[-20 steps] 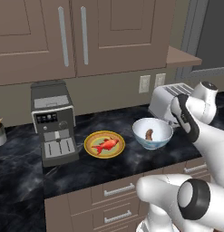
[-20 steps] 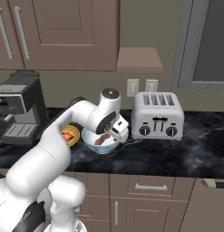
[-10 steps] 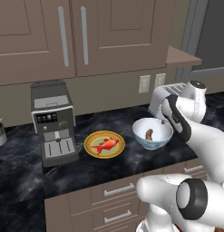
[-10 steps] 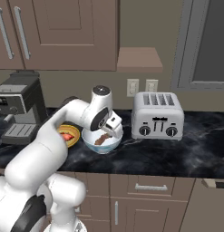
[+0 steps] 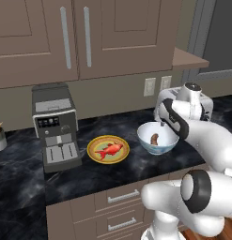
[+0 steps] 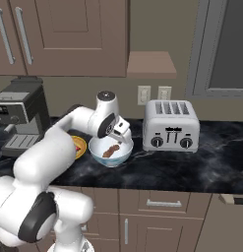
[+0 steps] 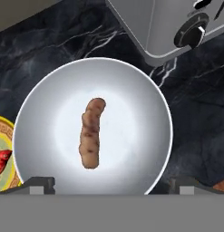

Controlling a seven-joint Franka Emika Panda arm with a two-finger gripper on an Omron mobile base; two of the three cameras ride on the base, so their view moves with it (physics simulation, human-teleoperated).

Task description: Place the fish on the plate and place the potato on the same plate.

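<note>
Currently the gripper point(image 7: 111, 183) is held with jaws wide apart and empty, directly above the bowl point(image 7: 145, 95). Potato point(image 7: 90, 133) is seen lying at bowl centre. Fish point(image 5: 110, 150) is already on the plate point(image 5: 95, 157), at the bowl's 9 o'clock; toaster point(image 6: 171, 125) at its 3 o'clock.

Hand view's edge cuts off the plate point(image 7: 3, 156), fish point(image 7: 1, 159) and toaster point(image 7: 168, 27)
</note>
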